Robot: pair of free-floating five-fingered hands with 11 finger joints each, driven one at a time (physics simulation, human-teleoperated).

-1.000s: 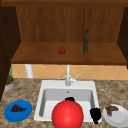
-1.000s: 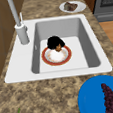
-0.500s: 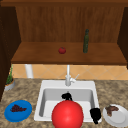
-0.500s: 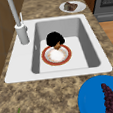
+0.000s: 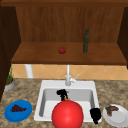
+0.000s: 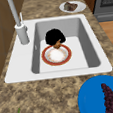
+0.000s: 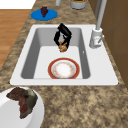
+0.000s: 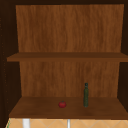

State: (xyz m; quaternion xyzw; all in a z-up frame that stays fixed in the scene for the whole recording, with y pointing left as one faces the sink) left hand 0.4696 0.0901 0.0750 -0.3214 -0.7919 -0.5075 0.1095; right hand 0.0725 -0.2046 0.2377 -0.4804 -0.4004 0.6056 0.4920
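The left hand (image 5: pixel 62 93) is hanging over the sink (image 5: pixel 42 100) with fingers curling down around a small brown food piece (image 7: pixel 62 47), gripping it. The piece's shape is too small to tell its long axis. It is hovering just at the 12 o'clock edge of the red-rimmed plate (image 7: pixel 64 69) in the right side view. The right hand (image 5: pixel 95 115) is idling at the sink's 4 o'clock corner, fingers curled.

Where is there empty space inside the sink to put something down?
Bare sink floor lies around the red-rimmed plate, mostly toward the left wall in the right side view. It is crowded above the plate's far edge, where the left hand pinches a small brown item.
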